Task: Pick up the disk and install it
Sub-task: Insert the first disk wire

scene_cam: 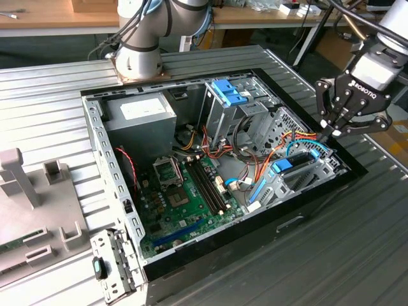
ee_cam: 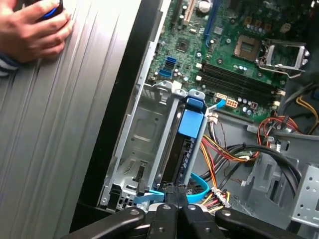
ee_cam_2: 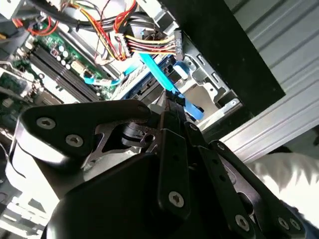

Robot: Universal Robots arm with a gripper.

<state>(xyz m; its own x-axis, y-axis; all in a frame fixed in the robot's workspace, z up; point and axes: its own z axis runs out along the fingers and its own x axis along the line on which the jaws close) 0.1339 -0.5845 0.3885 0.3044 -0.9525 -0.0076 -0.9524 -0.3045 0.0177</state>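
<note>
— The gripper [scene_cam: 334, 132] is pictured over the front corner of the opened computer case [scene_cam: 95, 146], at the exterior view's right, with its fingertips drawn tightly together. Is anything pinched between them?

— Nothing can be made out there. In the first wrist view the closed tips are seen just beside one end of the disk [ee_cam: 182, 149], where a light-blue cable [ee_cam: 202, 181] loops past. Whether the metal is actually being touched cannot be told.

— And where is the disk placed?

— It is shown standing on edge inside the metal drive cage [ee_cam: 137, 134], next to the motherboard [ee_cam: 234, 55], with its blue plastic frame [ee_cam: 192, 119] left exposed along the open side. A person's hand [ee_cam: 32, 30] is seen resting on the ribbed table [scene_cam: 357, 242], well apart from the case.

— How is such a part expected to handle?

— It is judged to be rigid and dense, rather heavy for its bulk, and easily harmed by a knock or a drop. The bare metal faces are likely to be slippery. A hold is best taken on the blue frame or across the two long edges. The connector end and the cabling beside it are better left unpressed.
</note>
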